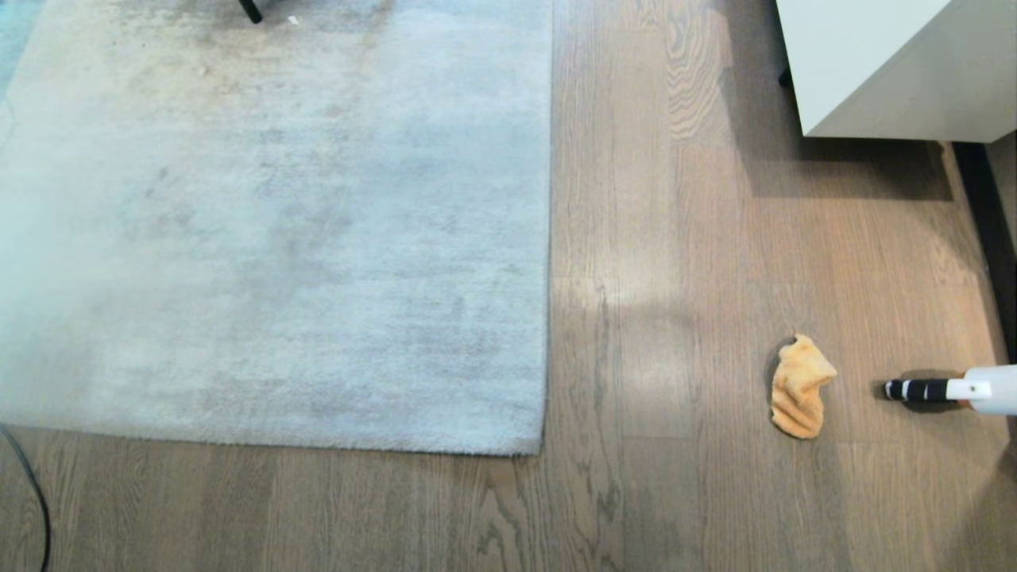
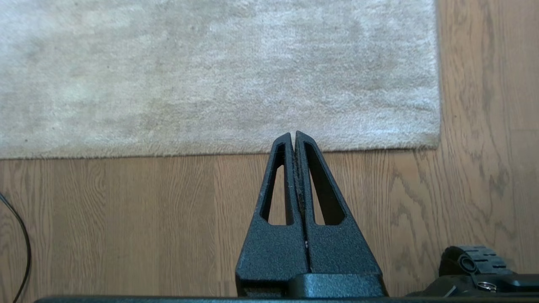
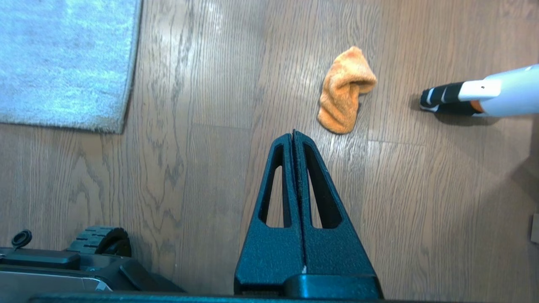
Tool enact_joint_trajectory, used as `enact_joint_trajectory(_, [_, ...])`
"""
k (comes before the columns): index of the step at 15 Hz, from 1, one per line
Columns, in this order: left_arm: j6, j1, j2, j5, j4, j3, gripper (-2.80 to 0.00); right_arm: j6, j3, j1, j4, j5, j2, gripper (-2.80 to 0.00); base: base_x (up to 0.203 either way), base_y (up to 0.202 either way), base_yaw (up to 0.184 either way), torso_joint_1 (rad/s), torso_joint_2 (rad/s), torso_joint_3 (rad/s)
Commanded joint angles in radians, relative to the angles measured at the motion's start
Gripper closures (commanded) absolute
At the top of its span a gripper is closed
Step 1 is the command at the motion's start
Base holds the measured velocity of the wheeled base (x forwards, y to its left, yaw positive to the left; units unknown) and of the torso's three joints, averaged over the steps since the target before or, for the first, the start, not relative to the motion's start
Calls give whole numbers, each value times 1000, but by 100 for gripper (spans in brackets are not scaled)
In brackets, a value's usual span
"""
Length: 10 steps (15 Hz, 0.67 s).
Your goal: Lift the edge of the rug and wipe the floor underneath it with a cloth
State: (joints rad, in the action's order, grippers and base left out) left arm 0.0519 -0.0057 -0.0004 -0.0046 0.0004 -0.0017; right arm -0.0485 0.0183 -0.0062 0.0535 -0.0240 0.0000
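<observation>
A grey-brown wood-plank floor [image 1: 675,318] fills the scene, with a pale grey rug [image 1: 278,222] spread over its left and far part. The rug edge [image 1: 548,238] runs straight from far to near and ends in a corner lying flat on the floor. The orange cloth [image 1: 801,387] lies crumpled on bare floor to the right, well apart from the rug. Just right of the cloth a white tool with a black-and-white striped tip [image 1: 922,389] points toward it, not touching. A white cabinet [image 1: 898,63] stands at the far right, and a dark cable [image 1: 32,485] curves at the near left. The left gripper [image 2: 293,134] hangs above the rug's near border, fingers pressed together and empty. The right gripper [image 3: 293,132] hangs above bare floor just near of the cloth, fingers also together, holding nothing.
</observation>
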Motion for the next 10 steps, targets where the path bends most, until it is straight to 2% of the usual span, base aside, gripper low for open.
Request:
enact_joint_trajectory(1, [0, 0, 0, 0, 0, 0, 0, -1, 0, 0, 0, -1, 2, 0, 0, 0, 0, -2, 2, 191])
enact_joint_trajectory(10, [11, 0, 0, -2, 0, 0, 0, -1, 0, 0, 0, -1, 2, 0, 0, 0, 0, 2, 2, 201])
